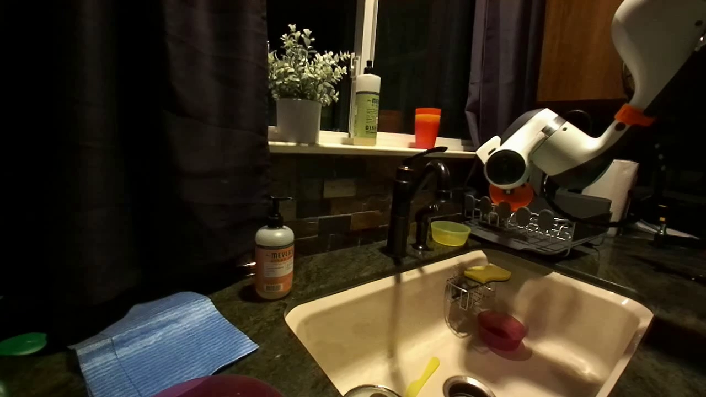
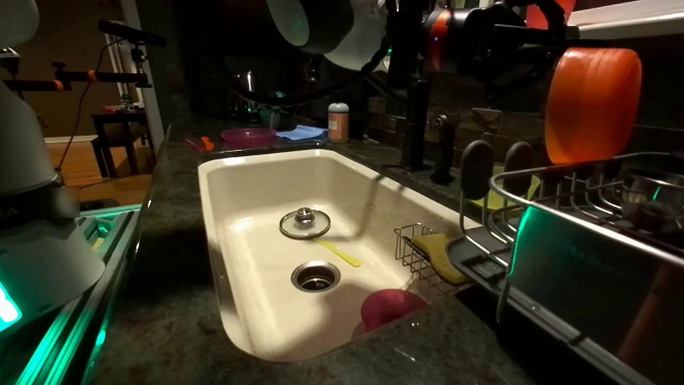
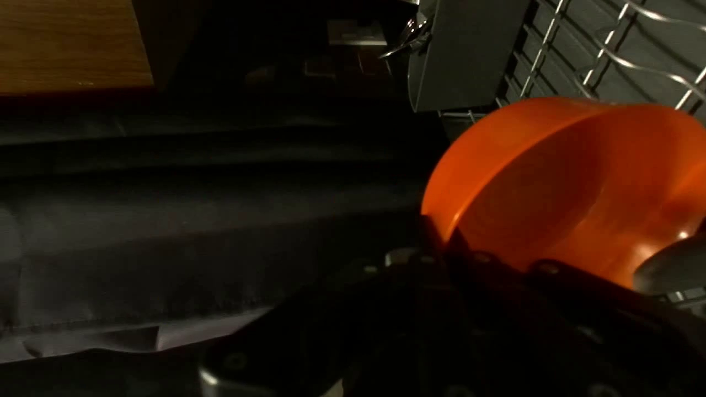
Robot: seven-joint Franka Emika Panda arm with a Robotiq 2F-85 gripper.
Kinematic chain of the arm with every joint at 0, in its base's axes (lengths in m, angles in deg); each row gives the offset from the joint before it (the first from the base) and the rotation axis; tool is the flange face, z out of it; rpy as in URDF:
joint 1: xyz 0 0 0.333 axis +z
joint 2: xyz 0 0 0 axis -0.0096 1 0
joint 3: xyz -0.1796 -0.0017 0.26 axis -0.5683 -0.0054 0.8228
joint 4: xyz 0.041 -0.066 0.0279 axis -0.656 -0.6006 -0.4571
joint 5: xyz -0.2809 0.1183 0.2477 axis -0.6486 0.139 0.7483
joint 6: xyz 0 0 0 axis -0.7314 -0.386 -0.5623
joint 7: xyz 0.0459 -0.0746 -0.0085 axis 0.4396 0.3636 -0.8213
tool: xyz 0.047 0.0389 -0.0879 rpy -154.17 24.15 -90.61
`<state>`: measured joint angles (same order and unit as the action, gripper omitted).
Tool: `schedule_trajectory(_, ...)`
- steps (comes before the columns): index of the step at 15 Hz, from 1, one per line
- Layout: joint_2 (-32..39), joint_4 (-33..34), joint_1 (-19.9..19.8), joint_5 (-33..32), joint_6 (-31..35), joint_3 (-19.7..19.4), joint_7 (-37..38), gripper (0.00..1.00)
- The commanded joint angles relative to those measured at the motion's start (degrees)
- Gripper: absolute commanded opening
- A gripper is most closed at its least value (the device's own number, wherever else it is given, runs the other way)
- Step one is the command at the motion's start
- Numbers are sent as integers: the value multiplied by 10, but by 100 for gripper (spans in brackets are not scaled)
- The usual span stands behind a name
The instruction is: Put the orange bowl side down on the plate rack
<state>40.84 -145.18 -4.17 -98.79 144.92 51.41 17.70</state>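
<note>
The orange bowl shows in both exterior views and in the wrist view. It is turned on its side, with its opening partly facing the wrist camera. My gripper is shut on the bowl's rim, one finger inside and one outside. The fingers are dark and mostly hidden in the exterior views. The plate rack stands on the counter beside the sink; it also shows in an exterior view and the wrist view. The bowl is over the rack at prong height; I cannot tell whether it touches the prongs.
A black faucet and a yellow-green bowl stand beside the rack. A glass is in the rack. The sink holds a pink dish. A sponge sits in a wire caddy. An orange cup stands on the sill.
</note>
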Motion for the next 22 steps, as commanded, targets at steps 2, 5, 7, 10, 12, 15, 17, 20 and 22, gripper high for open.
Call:
schedule_trajectory(2, 17, -7, 7, -12, -30, 10, 34, 9)
schedule_trajectory(5, 27, -7, 10, -16, -44, 15, 49, 1)
schedule_trajectory(7, 32, -7, 12, -19, -58, 17, 53, 0)
schedule_trajectory(10, 40, -7, 10, -22, -67, 16, 55, 36)
schedule_trajectory(12, 45, -7, 9, -22, -65, 16, 56, 52)
schedule_trajectory(15, 53, -7, 7, -23, -66, 15, 56, 74)
schedule_trajectory(17, 52, -6, 6, -20, -63, 15, 54, 90)
schedule_trajectory(20, 41, -3, 3, -5, -53, 15, 51, 100)
schedule_trajectory(22, 33, -1, 2, 3, -51, 16, 52, 100)
